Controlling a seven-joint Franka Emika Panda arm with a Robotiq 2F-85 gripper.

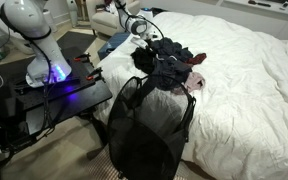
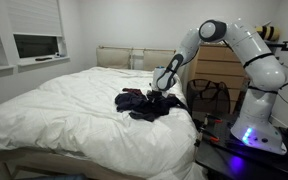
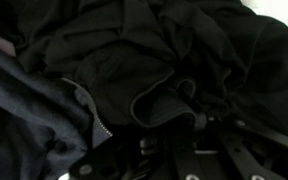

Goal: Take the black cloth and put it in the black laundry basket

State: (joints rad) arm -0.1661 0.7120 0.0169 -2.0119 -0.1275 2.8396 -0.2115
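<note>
End effector [image 2: 161, 91] against black cloth [image 2: 142, 104], jaws indistinct

Crumpled black cloth [image 3: 184, 50] everywhere (pale-stitched hem [image 3: 87, 108] at left)

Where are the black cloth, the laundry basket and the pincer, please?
black cloth [image 2: 142, 104], in an exterior view, its crumpled middle.
laundry basket [image 1: 144, 135], in an exterior view, mesh wall.
pincer [image 2: 157, 92], in an exterior view, between fingertips.
</note>
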